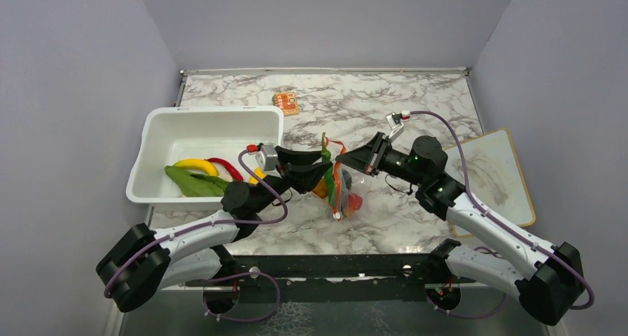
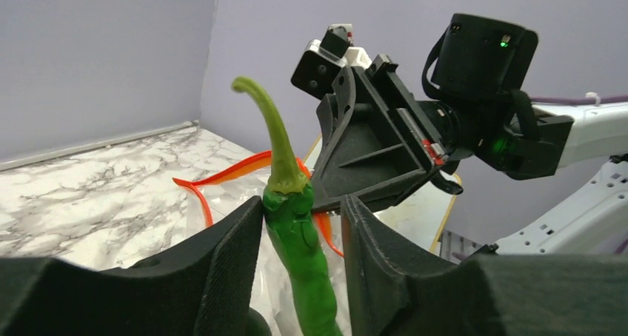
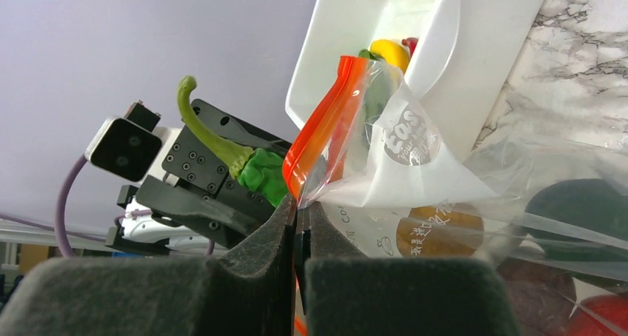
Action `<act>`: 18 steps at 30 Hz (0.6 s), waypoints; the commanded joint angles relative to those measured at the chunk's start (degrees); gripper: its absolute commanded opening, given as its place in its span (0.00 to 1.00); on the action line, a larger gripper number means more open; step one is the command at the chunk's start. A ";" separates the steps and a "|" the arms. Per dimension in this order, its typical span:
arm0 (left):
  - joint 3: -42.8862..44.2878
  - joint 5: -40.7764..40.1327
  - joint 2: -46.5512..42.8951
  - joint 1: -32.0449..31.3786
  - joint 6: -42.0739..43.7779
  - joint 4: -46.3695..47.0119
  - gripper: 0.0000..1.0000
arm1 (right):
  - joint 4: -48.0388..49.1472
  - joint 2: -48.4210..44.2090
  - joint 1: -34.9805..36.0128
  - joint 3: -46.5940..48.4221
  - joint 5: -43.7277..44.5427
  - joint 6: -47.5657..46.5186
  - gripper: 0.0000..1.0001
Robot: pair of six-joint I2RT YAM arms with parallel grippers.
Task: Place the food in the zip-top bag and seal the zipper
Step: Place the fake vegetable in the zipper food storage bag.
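The clear zip-top bag (image 1: 342, 189) hangs over the table's middle. Its orange-red zipper (image 3: 326, 121) is open. My right gripper (image 3: 300, 210) is shut on the bag's mouth edge and holds it up; it also shows in the top view (image 1: 349, 160). My left gripper (image 2: 302, 201) has a green chilli (image 2: 296, 232) upright between its fingers at the bag's mouth. The chilli leans on the left finger, with a gap to the right finger. A red tomato (image 1: 354, 201) and a brown-orange lump (image 3: 438, 236) lie inside the bag.
A white tub (image 1: 215, 118) at the left holds a yellow banana (image 1: 195, 163), a red chilli (image 1: 224, 166) and green food (image 1: 192, 182). A small orange toy (image 1: 286, 101) lies at the back. A white board (image 1: 500, 173) lies at the right edge.
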 commanded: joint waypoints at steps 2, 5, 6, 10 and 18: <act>0.83 -0.73 -5.77 -0.44 1.08 -9.20 0.52 | 3.08 -0.99 0.16 1.49 0.80 -1.66 0.01; 1.87 -0.21 -7.18 -0.44 1.08 -13.33 0.56 | 2.88 -0.63 0.16 1.78 -0.26 -2.92 0.01; 2.55 -0.18 -7.72 -0.44 1.25 -15.31 0.57 | 2.86 -0.48 0.12 1.95 -0.67 -3.25 0.01; 7.23 -1.80 -9.91 -0.47 3.22 -27.99 0.60 | 2.05 0.17 0.13 2.63 -2.88 -4.81 0.01; 16.21 -6.19 -11.89 -0.44 6.92 -49.01 0.66 | 1.47 -0.14 0.16 2.05 -4.65 -6.56 0.01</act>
